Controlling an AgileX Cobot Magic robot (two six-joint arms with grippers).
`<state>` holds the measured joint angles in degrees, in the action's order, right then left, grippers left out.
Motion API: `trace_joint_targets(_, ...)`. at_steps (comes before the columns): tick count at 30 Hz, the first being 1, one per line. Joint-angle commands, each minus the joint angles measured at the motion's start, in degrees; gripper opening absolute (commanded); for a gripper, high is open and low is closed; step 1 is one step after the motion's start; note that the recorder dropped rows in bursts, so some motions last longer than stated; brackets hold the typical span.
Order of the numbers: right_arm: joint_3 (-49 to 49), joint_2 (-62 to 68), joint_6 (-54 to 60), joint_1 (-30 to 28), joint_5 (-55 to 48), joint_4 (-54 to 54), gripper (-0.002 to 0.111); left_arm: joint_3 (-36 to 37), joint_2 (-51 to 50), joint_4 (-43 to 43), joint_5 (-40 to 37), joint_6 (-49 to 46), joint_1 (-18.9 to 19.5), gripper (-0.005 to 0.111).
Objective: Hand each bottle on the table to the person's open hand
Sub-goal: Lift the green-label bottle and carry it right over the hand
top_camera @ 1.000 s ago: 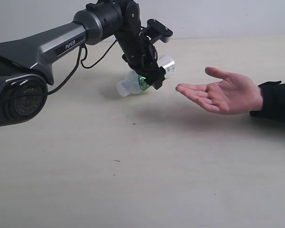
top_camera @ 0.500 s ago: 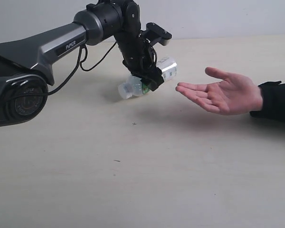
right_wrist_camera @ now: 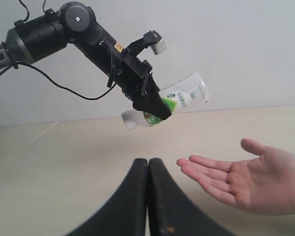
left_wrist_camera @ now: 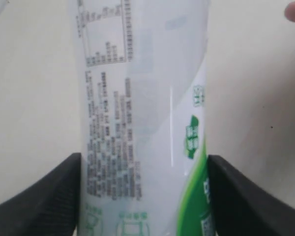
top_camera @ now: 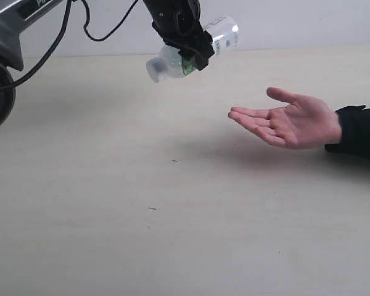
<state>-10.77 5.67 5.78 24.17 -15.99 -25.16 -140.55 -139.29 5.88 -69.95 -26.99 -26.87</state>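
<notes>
We've got the left gripper [top_camera: 193,54] clamped across the middle of the clear bottle [top_camera: 221,32] with the green-white label. In the left wrist view we see both black fingers [left_wrist_camera: 37,199] pressed against the label's sides. The bottle is in the air, clear of the table [top_camera: 172,234]. It's close to horizontal but tilted, white cap [top_camera: 153,69] low, base higher and pointing toward the person's hand [top_camera: 293,123]. The hand is open, palm up, over the table, below and right of the bottle in the exterior view, not touching it. The right gripper [right_wrist_camera: 148,167] sits high, jaws together, holding nothing.
</notes>
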Motion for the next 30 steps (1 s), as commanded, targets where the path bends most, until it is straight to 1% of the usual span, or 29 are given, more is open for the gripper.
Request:
trace_joint_targets(1,0.1,-0.3,0.2,-0.2,0.7,0.1,0.0,-0.3,1.5,0.8,0.0,1.6,-3.9,0.0)
trace_joint_targets(4,0.1,-0.3,0.2,-0.2,0.7,0.1,0.0,-0.3,1.5,0.7,0.0,6.2,-6.9,0.0)
trace_joint_targets(9,0.1,-0.3,0.2,-0.2,0.7,0.1,0.0,-0.3,1.5,1.9,0.0,13.5,-8.4,0.0)
trace_joint_targets(12,0.1,-0.3,0.2,-0.2,0.7,0.1,0.0,-0.3,1.5,4.8,0.0,18.5,-9.0,0.0)
trace_joint_targets(18,0.1,-0.3,0.2,-0.2,0.7,0.1,0.0,-0.3,1.5,14.0,0.0,18.6,-9.1,0.0)
trace_joint_targets(21,0.1,-0.3,0.2,-0.2,0.7,0.1,0.0,-0.3,1.5,16.2,0.0,19.1,-9.1,0.0)
trace_joint_targets(25,0.1,-0.3,0.2,-0.2,0.7,0.1,0.0,-0.3,1.3,20.1,0.0,27.0,-9.1,0.0)
trace_joint_targets(28,0.1,-0.3,0.2,-0.2,0.7,0.1,0.0,-0.1,0.6,23.8,0.1,30.2,-9.2,0.0)
trace_joint_targets(30,0.1,-0.3,0.2,-0.2,0.7,0.1,0.0,0.3,0.3,22.7,2.0,34.3,-9.9,0.0)
